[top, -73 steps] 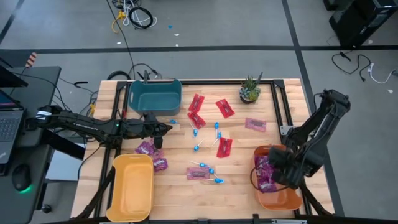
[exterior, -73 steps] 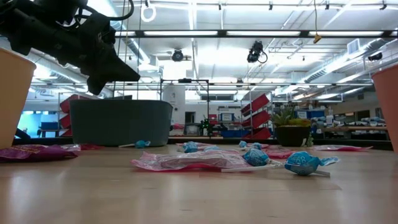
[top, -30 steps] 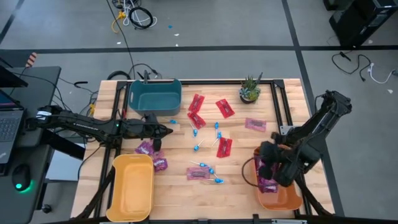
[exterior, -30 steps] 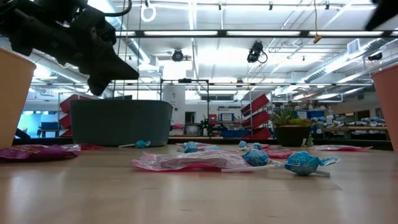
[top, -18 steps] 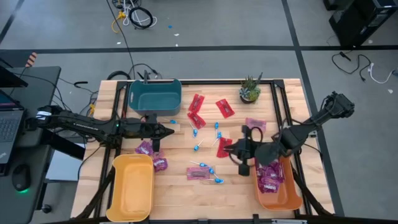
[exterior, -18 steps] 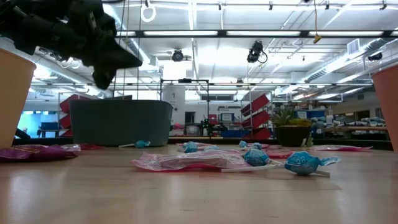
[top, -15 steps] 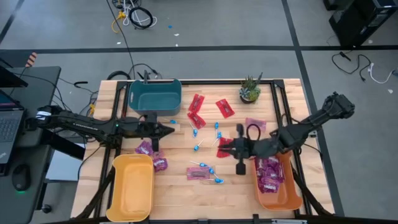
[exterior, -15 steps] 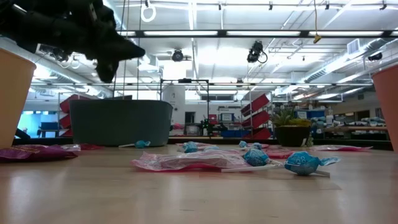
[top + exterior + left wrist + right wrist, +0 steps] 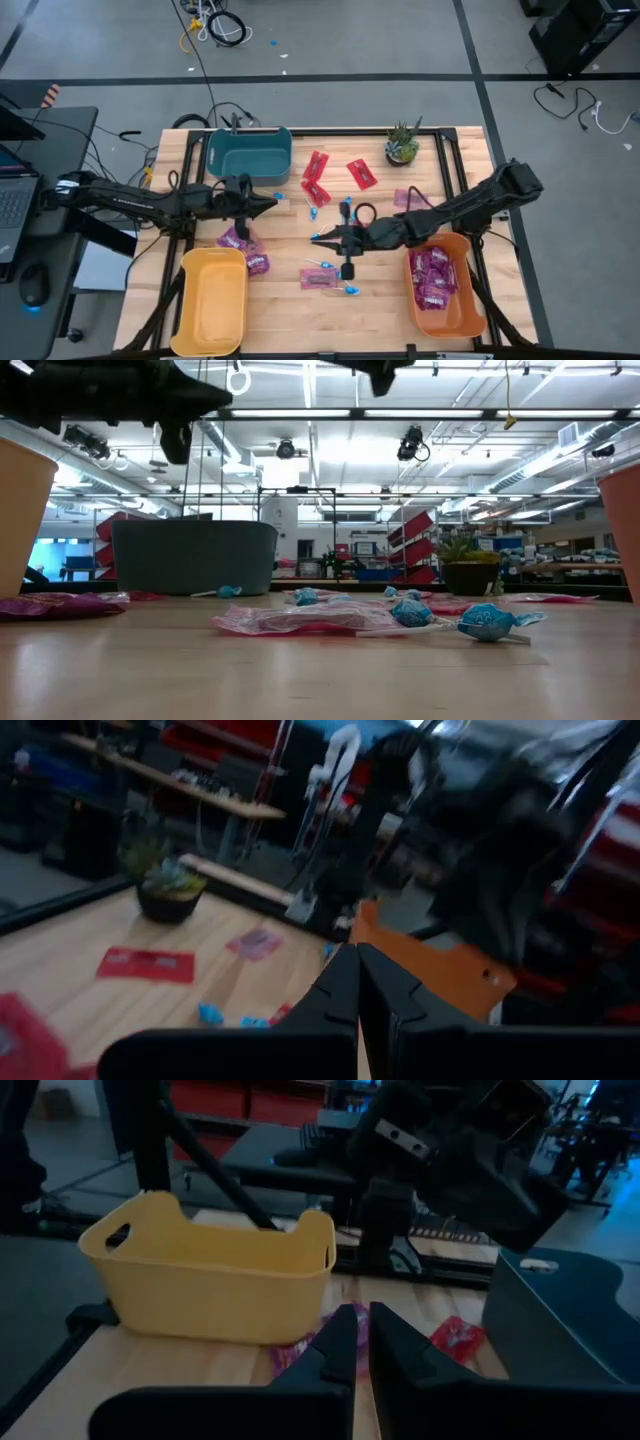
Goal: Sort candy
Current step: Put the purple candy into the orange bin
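Red, blue candy (image 9: 322, 278) scattered, right gripper (image 9: 318, 237) above — empty

Even overhead lighting, soft shadows on the table (image 9: 280, 300); ceiling glare in low view; both wrist views dim, motion-blurred.

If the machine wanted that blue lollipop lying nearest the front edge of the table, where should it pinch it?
Probably the round blue head of the lollipop, coming straight down from above. It lies flat on the wood with its thin white stick sideways, and the head is the thickest part for the fingers to close across. The pink packet lies close beside it, so approach from the open front side.
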